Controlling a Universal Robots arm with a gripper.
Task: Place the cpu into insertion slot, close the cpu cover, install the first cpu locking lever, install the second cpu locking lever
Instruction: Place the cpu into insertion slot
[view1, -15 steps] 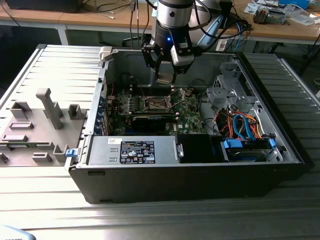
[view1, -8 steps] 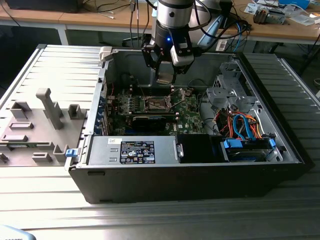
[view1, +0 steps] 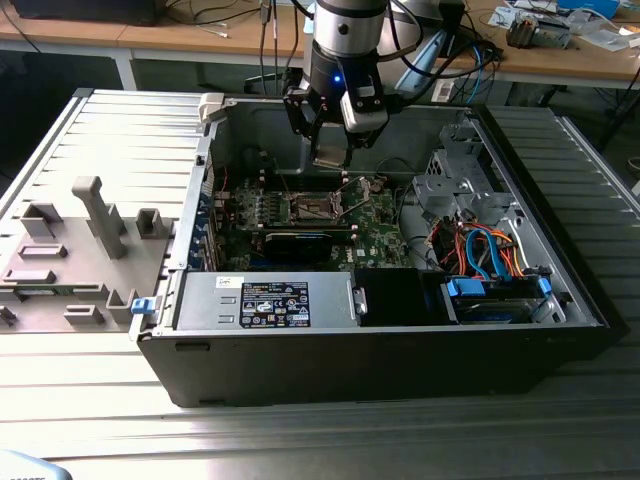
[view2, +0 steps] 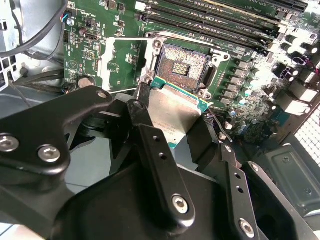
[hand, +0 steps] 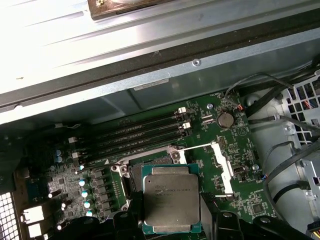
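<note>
Gripper (view1: 328, 152) first: it hangs low inside the open computer case (view1: 560, 330), and its black fingers (view2: 150, 145) are clamped on two opposite edges of the cpu (hand: 170, 197), holding the chip flat-side out. The cpu sits in the air just above the insertion slot (view2: 182, 65), overlapping it in the first wrist view, not yet seated. I'd judge the chip to be very light and quite stiff: a thin green carrier with a brushed, silvery-grey metal lid that looks smooth enough to slide if squeezed on its faces. The edges seem the right place to hold it, as here, keeping clear of the underside, which I would take to be the delicate side. The socket looks no tougher: a dark square field of fine contacts inside a bright metal rim, where a tilted or dragged landing could do harm. The cpu cover (hand: 223, 167), a thin silvery frame, stands swung open beside the slot, with a slim wire rod (hand: 196, 146) running along next to it, so the opening is clear from above. Around it the green motherboard (hand: 210, 130) is crowded with long black memory slots (hand: 140, 132) and small round capacitors, all hard, upright parts near the fingers.
</note>
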